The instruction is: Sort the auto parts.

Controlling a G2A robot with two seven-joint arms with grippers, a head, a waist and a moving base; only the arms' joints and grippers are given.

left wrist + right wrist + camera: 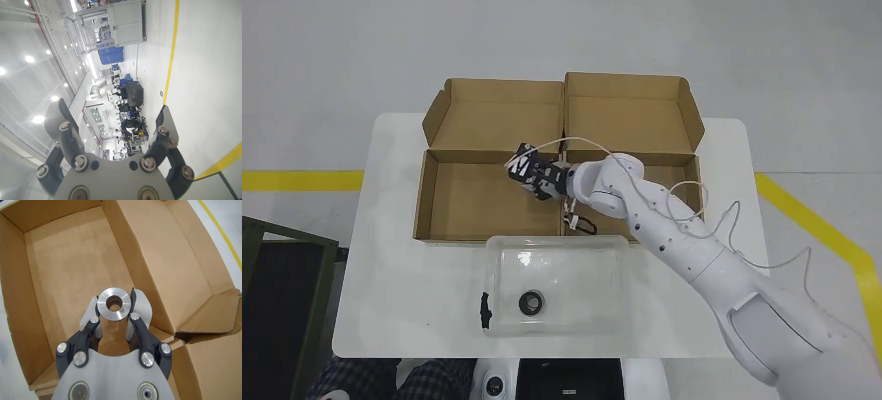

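Left gripper (112,106) is spread wide, just pointing off at the workshop floor (198,75). At the clear bin (582,285) there's a black strap-like part (484,310) at its left edge and 1 black ring (532,302) inside. Behind its left half sits the left cardboard box (467,205), where the right gripper (114,303) hangs above the box floor, clamped tight on a metal ring (121,311). The right cardboard box (627,115) is behind the bin's right half, touching the left one side by side.
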